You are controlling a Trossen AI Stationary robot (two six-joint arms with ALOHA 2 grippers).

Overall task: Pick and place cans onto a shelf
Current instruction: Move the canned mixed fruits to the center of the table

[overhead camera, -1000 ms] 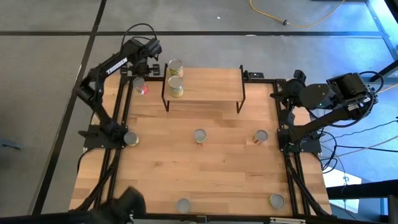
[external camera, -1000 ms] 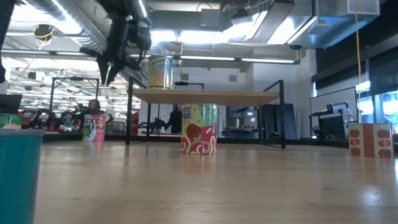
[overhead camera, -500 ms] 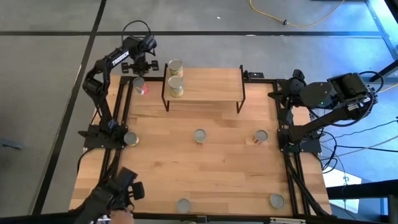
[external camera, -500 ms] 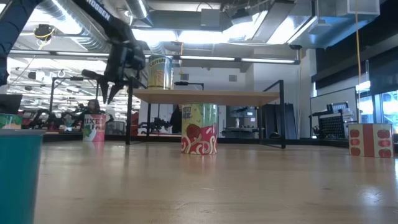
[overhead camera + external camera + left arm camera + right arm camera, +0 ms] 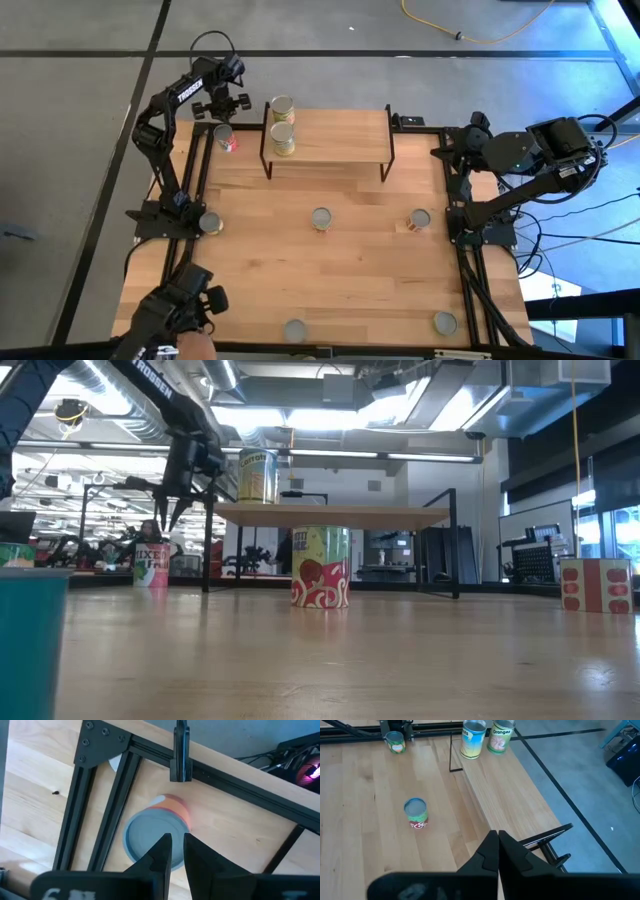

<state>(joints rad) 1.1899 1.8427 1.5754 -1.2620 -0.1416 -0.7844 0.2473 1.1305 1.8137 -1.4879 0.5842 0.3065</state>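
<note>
A pink-labelled can (image 5: 225, 139) stands on the table's far left, beside the shelf (image 5: 330, 135). It also shows in the left wrist view (image 5: 150, 837) and the low view (image 5: 151, 565). My left gripper (image 5: 224, 108) hangs above it, fingers pointing down with only a narrow gap (image 5: 176, 851), touching nothing. Two cans (image 5: 282, 105) (image 5: 283, 139) stand on the shelf's left end. My right gripper (image 5: 498, 839) is shut and empty at the table's right edge (image 5: 448, 150).
Several more cans stand on the table: one at the left edge (image 5: 210, 222), a green-and-red one in the middle (image 5: 320, 218), a red one to the right (image 5: 419, 219), two near the front edge (image 5: 294, 330) (image 5: 444, 322). A dark object with a hand (image 5: 180, 315) shows at the near left corner.
My left gripper has gone from beside the shelf's cans toward the table's left edge and down, and now hangs over the pink-labelled can with its fingers pointing down. The dark object at the near left corner has shifted.
</note>
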